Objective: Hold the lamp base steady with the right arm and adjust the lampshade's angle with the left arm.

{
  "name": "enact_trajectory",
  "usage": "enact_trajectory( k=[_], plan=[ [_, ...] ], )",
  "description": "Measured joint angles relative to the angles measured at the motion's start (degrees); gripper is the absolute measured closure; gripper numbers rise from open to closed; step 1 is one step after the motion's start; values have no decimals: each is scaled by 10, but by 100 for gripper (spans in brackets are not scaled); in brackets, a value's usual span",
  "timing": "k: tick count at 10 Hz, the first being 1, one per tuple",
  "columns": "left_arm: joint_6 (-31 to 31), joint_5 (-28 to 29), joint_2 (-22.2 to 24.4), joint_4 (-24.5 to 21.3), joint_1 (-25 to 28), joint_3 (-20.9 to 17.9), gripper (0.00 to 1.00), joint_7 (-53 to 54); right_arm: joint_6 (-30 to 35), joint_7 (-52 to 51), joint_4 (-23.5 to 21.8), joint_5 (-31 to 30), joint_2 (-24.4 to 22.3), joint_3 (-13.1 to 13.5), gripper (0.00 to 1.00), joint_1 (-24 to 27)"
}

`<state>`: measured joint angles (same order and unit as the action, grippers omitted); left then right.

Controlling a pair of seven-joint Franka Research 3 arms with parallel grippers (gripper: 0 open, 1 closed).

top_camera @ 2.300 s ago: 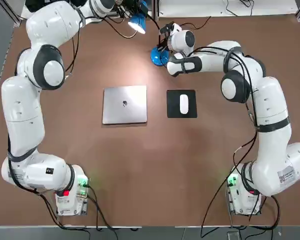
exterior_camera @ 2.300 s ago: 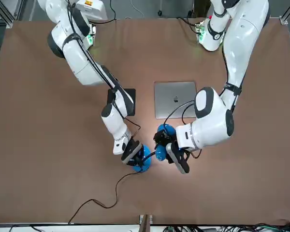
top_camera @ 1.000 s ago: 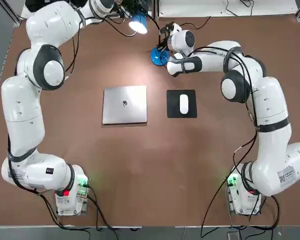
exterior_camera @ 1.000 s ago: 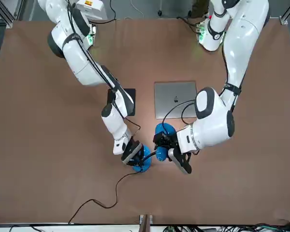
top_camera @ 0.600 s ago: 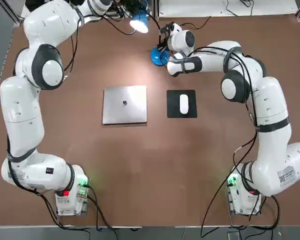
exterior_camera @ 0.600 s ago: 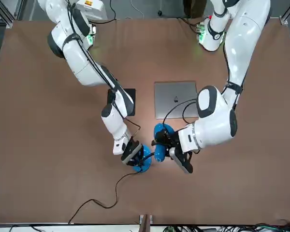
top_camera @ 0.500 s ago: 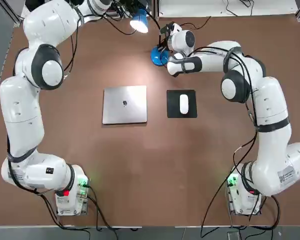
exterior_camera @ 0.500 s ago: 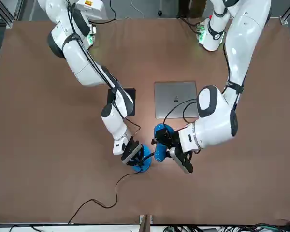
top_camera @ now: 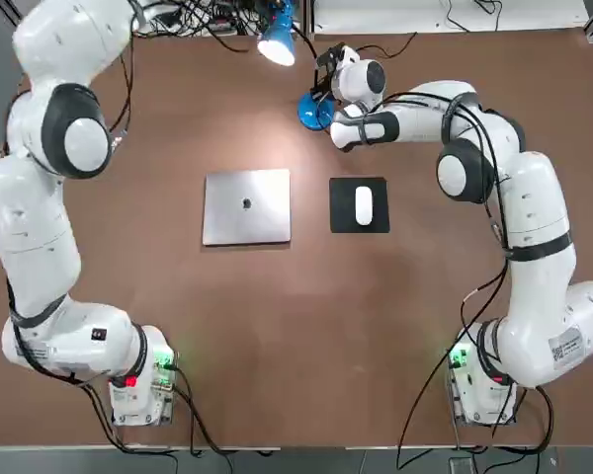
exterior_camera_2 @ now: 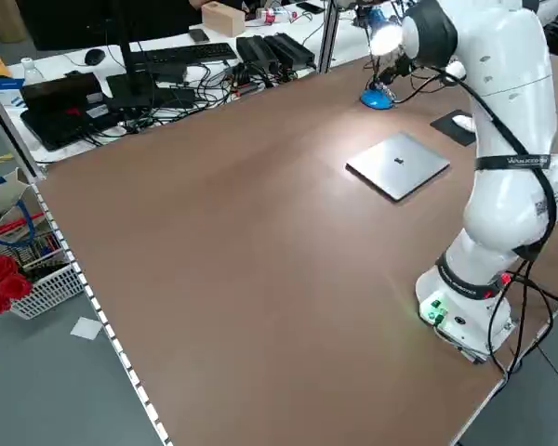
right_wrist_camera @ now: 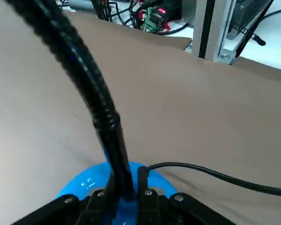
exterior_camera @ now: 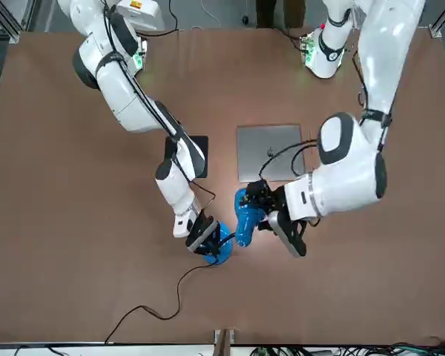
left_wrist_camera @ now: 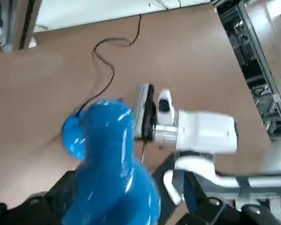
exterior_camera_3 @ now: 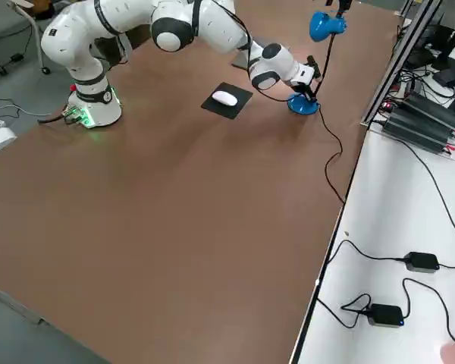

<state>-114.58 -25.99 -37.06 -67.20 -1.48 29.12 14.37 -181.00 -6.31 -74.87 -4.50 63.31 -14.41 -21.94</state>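
Top view: we are seeing the base sitting near the far edge of the desk, with the right gripper reaching over it. The shade is glowing beyond it, by the far edge. A closed laptop and a mouse on a black pad are lying mid-desk.

Front view: we are seeing the left gripper open around the shade, above the desk. The right gripper is pressing on the base; a cord is trailing off toward the desk edge.

Right side view: the stem is rising from the base to the shade.

Left wrist view: the shade is filling the space between the left gripper's fingers.

Right wrist view: we are seeing the right gripper closed around the stem where it meets the base.
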Motion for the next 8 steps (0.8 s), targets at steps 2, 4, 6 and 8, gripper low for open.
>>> enact_trajectory(
  k=[2, 4, 6, 8],
  plan=[
    [138, 20, 48, 1, 85, -1, 0, 0, -1, 1, 1, 0, 1, 4, 65, 0],
    [204, 76, 88, 2, 141, -1, 0, 0, -1, 2, 2, 0, 2, 8, 52, 0],
    [254, 151, 130, 0, 151, -2, 0, -35, -2, 5, 4, 0, 2, 10, 37, 0],
    [328, 215, 173, 0, 179, -3, 0, -48, -2, 11, 4, 0, 3, 10, 27, 0]
  ],
)
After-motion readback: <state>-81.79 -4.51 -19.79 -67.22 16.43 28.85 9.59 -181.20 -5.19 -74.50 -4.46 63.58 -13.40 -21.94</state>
